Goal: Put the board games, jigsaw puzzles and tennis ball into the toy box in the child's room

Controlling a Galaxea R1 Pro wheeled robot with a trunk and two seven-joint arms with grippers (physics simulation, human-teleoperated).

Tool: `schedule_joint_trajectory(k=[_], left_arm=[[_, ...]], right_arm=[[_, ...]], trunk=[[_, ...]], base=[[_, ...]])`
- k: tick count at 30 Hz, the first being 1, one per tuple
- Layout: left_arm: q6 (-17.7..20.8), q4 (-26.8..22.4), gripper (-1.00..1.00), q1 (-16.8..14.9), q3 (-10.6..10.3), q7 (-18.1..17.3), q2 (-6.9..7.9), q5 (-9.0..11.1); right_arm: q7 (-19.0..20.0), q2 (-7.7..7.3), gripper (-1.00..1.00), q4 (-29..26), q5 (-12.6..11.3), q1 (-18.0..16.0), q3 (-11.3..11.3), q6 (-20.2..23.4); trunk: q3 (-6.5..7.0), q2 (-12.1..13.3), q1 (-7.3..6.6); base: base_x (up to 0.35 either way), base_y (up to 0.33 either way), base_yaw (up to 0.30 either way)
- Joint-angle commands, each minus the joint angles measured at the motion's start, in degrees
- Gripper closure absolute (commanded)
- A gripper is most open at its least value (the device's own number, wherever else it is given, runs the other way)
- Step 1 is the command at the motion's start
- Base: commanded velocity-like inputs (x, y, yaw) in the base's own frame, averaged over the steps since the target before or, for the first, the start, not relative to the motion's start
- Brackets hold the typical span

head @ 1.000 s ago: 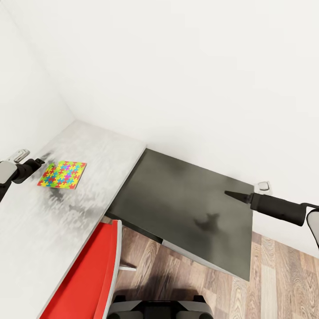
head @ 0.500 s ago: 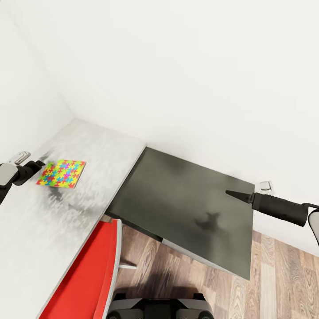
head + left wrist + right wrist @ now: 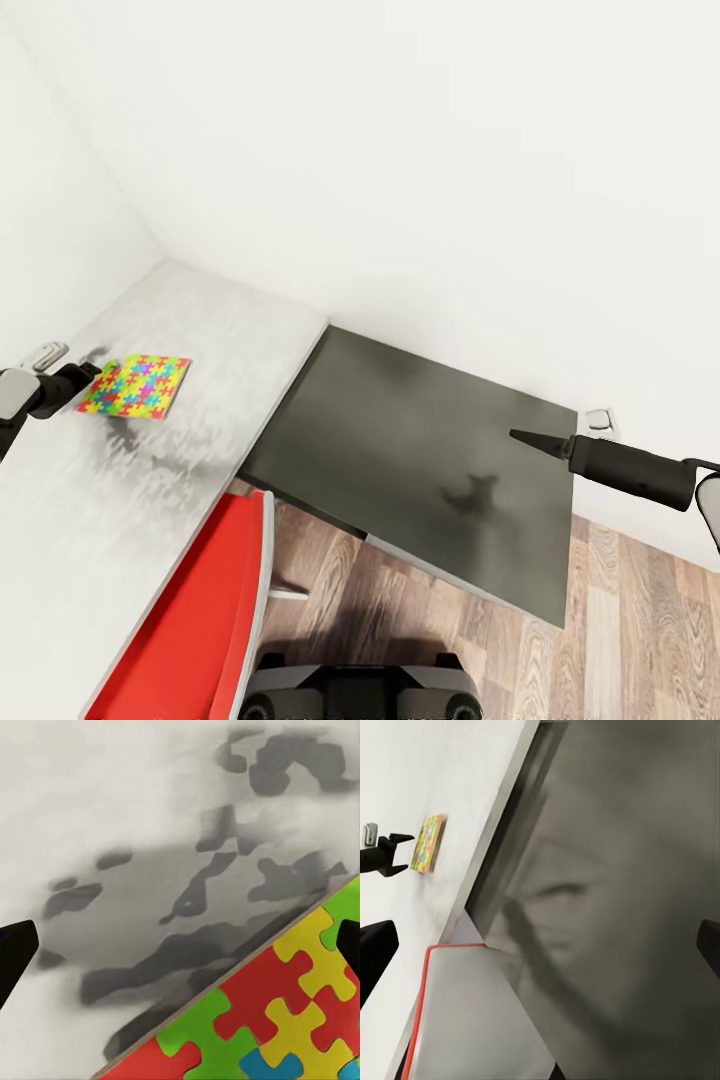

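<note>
Currently, one jigsaw puzzle (image 3: 135, 386) lies flat on the pale grey section of the bench (image 3: 210, 330), near the wall corner. The left gripper (image 3: 88, 378) hovers at the puzzle's left edge; in the left wrist view its fingers (image 3: 16, 952) stand wide apart, one over the puzzle and the other over the bare surface, gripping nothing. The right gripper (image 3: 520, 436) hangs over the dark section (image 3: 400, 450), its fingers spread wide and empty in the right wrist view. A red chair (image 3: 195, 620) stands beside the bench. Judged from this, the puzzle is not yet grasped, and its transfer to the toy box remains outstanding.
</note>
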Motion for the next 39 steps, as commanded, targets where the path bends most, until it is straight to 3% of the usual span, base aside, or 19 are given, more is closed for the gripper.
schedule_joint_trajectory(k=[1, 25, 39], left_arm=[[0.3, 0.0, -1.00, 0.1, -0.1, 0.4, -0.02, 0.4], [0.3, 0.0, -1.00, 0.3, -0.1, 0.4, -0.05, 0.5], [0.4, -0.1, -1.00, 0.4, 0.2, -0.6, -0.10, 0.9]], right_arm=[[0.4, -0.01, -1.00, 0.0, 0.2, 0.0, 0.0, 0.3], [0.4, 0.09, -1.00, 0.0, 0.2, 0.0, 0.1, 0.3], [0.4, 0.34, -1.00, 0.0, 0.2, 0.0, 0.4, 0.3]], trunk=[[-0.18, -0.1, 0.05], [-1.21, -0.1, 0.05], [-1.23, -0.1, 0.05]], base=[[0.000, 0.000, 0.000], [0.000, 0.000, -0.007], [0.000, 0.000, -0.195]])
